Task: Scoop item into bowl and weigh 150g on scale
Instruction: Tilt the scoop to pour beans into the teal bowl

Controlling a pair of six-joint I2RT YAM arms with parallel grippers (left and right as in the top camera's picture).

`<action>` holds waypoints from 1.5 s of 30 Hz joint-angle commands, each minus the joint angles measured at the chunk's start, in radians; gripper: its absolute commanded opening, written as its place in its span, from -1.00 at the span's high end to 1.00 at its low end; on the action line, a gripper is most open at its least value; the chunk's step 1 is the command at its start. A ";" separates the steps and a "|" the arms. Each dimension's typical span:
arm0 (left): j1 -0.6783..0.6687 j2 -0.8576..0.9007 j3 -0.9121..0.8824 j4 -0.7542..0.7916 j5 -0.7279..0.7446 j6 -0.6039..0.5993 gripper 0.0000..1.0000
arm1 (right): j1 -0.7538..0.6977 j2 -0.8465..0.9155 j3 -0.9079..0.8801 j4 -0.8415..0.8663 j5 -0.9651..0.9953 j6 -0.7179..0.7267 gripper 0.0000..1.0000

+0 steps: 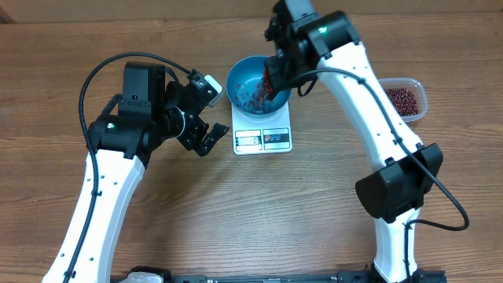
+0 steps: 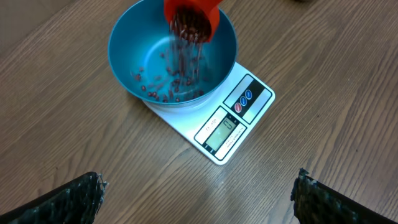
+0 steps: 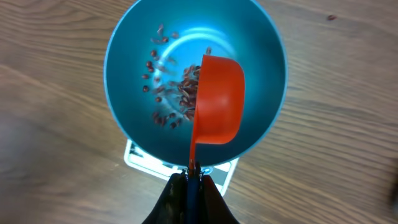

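The blue bowl (image 1: 253, 85) (image 2: 173, 53) (image 3: 196, 81) stands on the white scale (image 1: 262, 134) (image 2: 221, 121) (image 3: 138, 155). My right gripper (image 1: 277, 75) (image 3: 191, 180) is shut on the handle of an orange scoop (image 3: 217, 99) (image 2: 193, 15), tipped on its side over the bowl. Dark red-brown beans (image 2: 183, 46) (image 3: 174, 93) pour from the scoop and scatter across the bowl's bottom. My left gripper (image 1: 206, 141) (image 2: 199, 199) hangs open over bare table left of the scale, holding nothing.
A clear plastic tub (image 1: 405, 98) with more beans sits at the right of the table. The scale's display (image 2: 222, 129) and buttons (image 2: 242, 99) face the front edge. Bare wooden table surrounds the scale.
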 commanded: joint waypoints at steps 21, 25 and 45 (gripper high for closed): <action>0.004 0.005 0.021 0.003 0.005 0.011 -0.99 | 0.119 0.003 0.031 0.045 0.317 0.009 0.92; 0.004 0.005 0.021 0.003 0.005 0.012 -0.99 | 0.135 0.003 0.031 0.048 0.370 0.009 0.92; 0.004 0.005 0.021 0.003 0.005 0.011 -0.99 | 0.098 -0.052 0.034 0.050 0.209 0.011 0.93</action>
